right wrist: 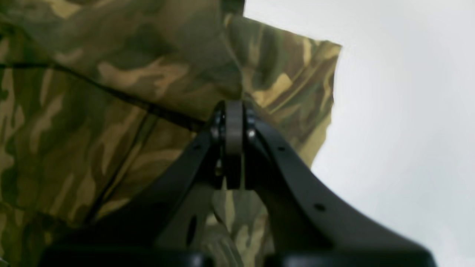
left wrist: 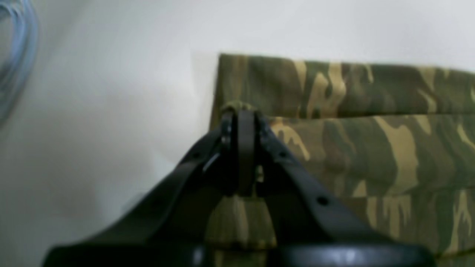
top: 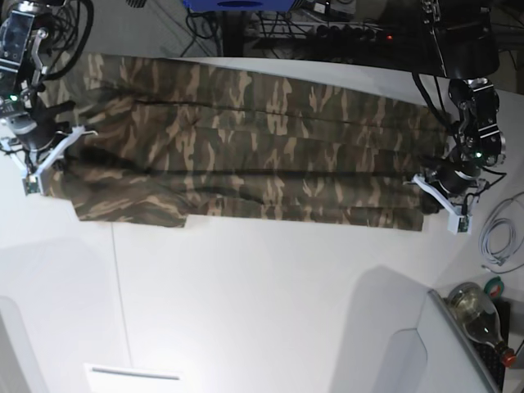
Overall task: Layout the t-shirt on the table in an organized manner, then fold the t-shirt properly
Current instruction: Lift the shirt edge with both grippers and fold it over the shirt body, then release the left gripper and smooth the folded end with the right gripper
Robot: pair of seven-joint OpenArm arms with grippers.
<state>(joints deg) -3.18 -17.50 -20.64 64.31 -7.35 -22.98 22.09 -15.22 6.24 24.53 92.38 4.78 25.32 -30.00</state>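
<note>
Near, 6 o'clock: bare white table (top: 262, 319). Beyond, camouflage t-shirt (top: 246, 155) stretched flat across far half, 9 to 3 o'clock. Left gripper (top: 431, 185) clamped on hem at 3 o'clock, right gripper (top: 51, 152) pinching cloth at 9 o'clock, likely tensioning for fold. Wrist views alone confirm pinches: (left wrist: 239, 111), (right wrist: 233, 107); base shows full layout

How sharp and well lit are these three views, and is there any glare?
Left wrist: soft and blurry, left gripper and t-shirt smeared. Right wrist: equally soft, right gripper out of focus. Base: sharpest, with a bright glare patch on the table and dim corners.
</note>
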